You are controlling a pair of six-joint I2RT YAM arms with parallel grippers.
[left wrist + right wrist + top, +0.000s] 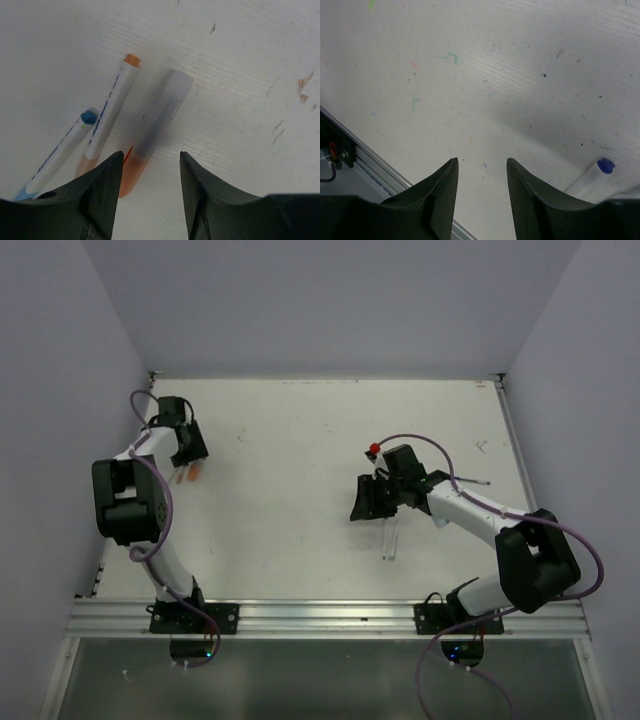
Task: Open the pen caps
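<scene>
In the left wrist view three pens lie side by side on the white table. One has a frosted barrel (161, 115) and an orange cap (131, 176). One has a white barrel (112, 107) and a pale orange cap (85, 167). One has a blue-ended barrel (89, 117) and a light blue cap (21, 193). My left gripper (150, 157) is open just above them, its left fingertip beside the orange cap. From above it (188, 455) hangs over these pens (186, 476). My right gripper (481, 162) is open and empty over bare table, with a blue-ended white pen (600, 172) to its right.
Two clear pens (390, 538) lie just in front of my right gripper (362, 506). A thin pen-like stick (472, 481) lies behind the right arm. The metal front rail (355, 152) runs along the near edge. Walls close in the left, right and back.
</scene>
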